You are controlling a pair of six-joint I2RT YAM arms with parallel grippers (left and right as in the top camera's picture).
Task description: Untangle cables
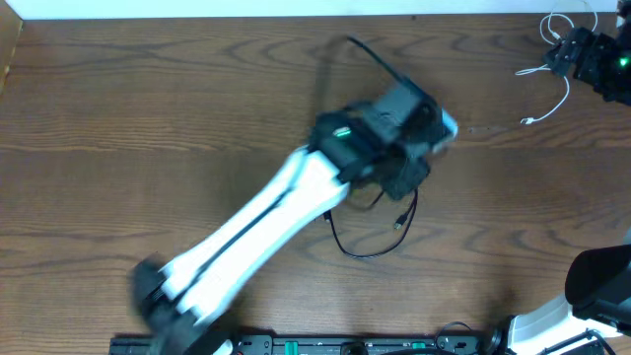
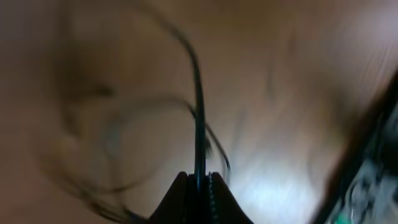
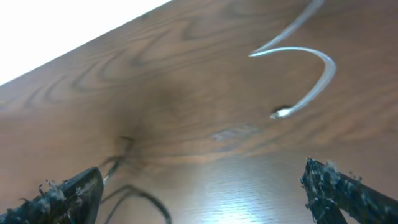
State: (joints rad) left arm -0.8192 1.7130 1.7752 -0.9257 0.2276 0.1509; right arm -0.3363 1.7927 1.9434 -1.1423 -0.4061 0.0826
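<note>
My left gripper (image 1: 419, 123) is over the middle of the table, shut on a black cable (image 1: 367, 51) that runs up and left from it. In the left wrist view the jaws (image 2: 199, 182) pinch this black cable (image 2: 198, 93), with blurred black loops behind. Another black cable loop (image 1: 367, 253) with a plug end lies just below the gripper. The white cable (image 1: 558, 91) lies at the far right, next to my right gripper (image 1: 575, 54). In the right wrist view the jaws (image 3: 202, 190) are wide open and empty, with the white cable (image 3: 320, 81) beyond them.
The wooden table's far edge (image 1: 296, 17) runs along the top. The left arm (image 1: 256, 232) crosses the table diagonally from the bottom left. The right arm's base (image 1: 601, 286) is at the bottom right. Black cable strands (image 3: 134, 196) show by the right gripper's left finger.
</note>
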